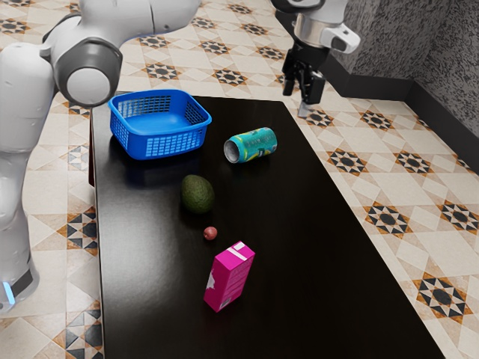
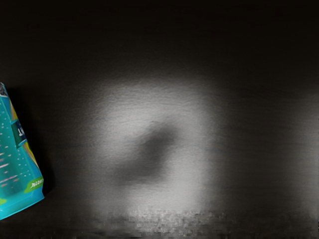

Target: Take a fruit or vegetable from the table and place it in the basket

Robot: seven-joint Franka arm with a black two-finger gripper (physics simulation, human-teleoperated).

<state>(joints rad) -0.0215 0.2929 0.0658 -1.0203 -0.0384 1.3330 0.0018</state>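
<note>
End effector point(image 1: 300, 96): raised, fingers apart with nothing between them, which suits a hand yet to choose its fruit; the height should let it travel above the can.
Avocado point(image 1: 197, 194): on the counter point(image 1: 299, 262), lower than the end effector and past the can from it; likely the easier pick, its bulk offering broad sides to close on.
Small red fruit point(image 1: 210, 233): just beside the avocado, a little farther from the end effector; probably fiddlier, being round and low.
Can point(image 2: 19, 164): on its side below the end effector, nearest to it; a knock could roll it.
Basket point(image 1: 161, 123): upright, mouth toward the end effector's height, so a drop from above should work.
Pink box point(image 1: 230, 276): farthest from the end effector, beyond the fruit, seemingly a distractor.
</note>
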